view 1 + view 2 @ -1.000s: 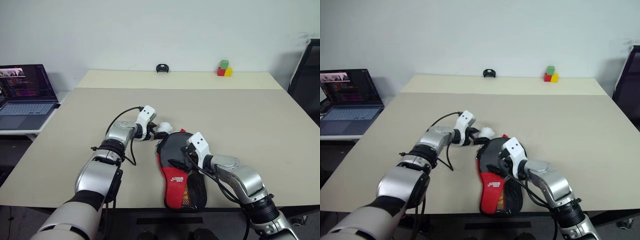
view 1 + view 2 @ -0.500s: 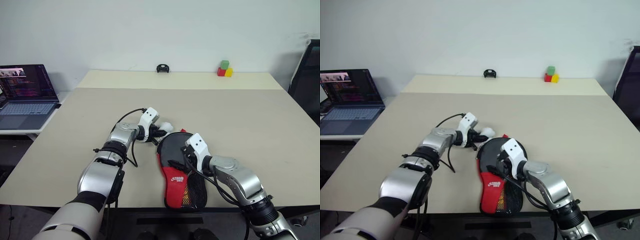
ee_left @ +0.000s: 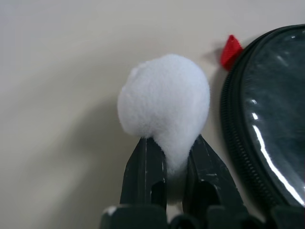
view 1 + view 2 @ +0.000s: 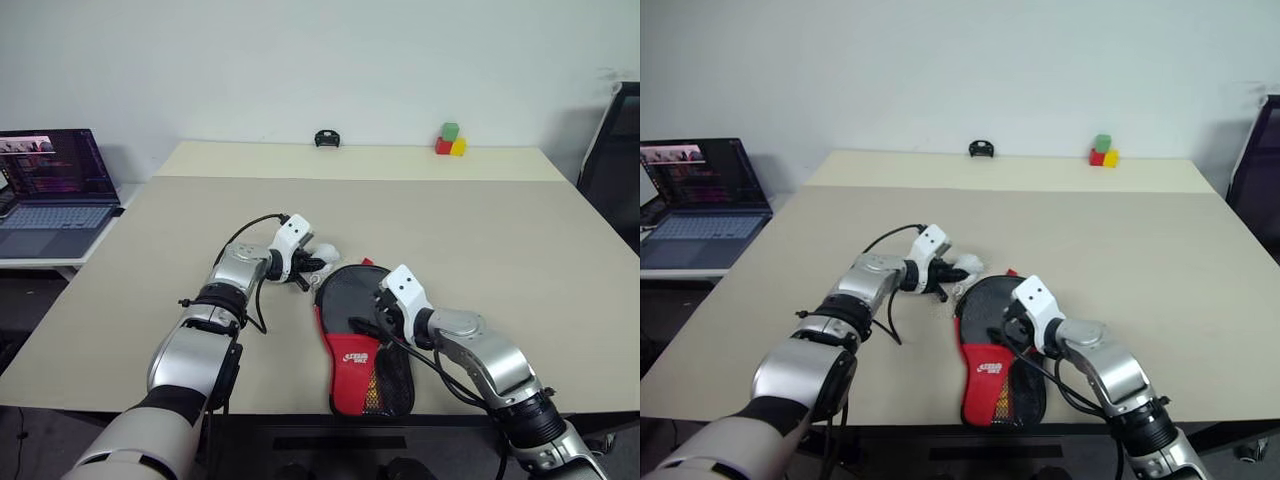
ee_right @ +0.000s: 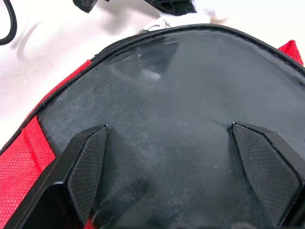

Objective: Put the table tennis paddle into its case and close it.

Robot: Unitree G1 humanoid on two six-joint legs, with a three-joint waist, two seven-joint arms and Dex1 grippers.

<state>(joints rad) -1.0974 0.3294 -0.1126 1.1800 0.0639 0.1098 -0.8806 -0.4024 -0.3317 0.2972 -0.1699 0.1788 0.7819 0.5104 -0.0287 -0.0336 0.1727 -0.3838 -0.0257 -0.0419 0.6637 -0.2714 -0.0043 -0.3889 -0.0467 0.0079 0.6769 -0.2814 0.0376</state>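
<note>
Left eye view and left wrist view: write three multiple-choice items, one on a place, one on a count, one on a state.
1. Where are the coloured blocks?
A. at the far edge of the table
B. on the laptop
C. on the floor

2. How many blocks are there?
A. two
B. three
C. five

3. What state is the left pincer in?
A. wide open
B. shut on the white fluffy ball
C. shut on a cable

Key: 1 A, they sit by the wall; 2 B, green, red, yellow; 3 B, both fingers pinch the fluff.
</note>
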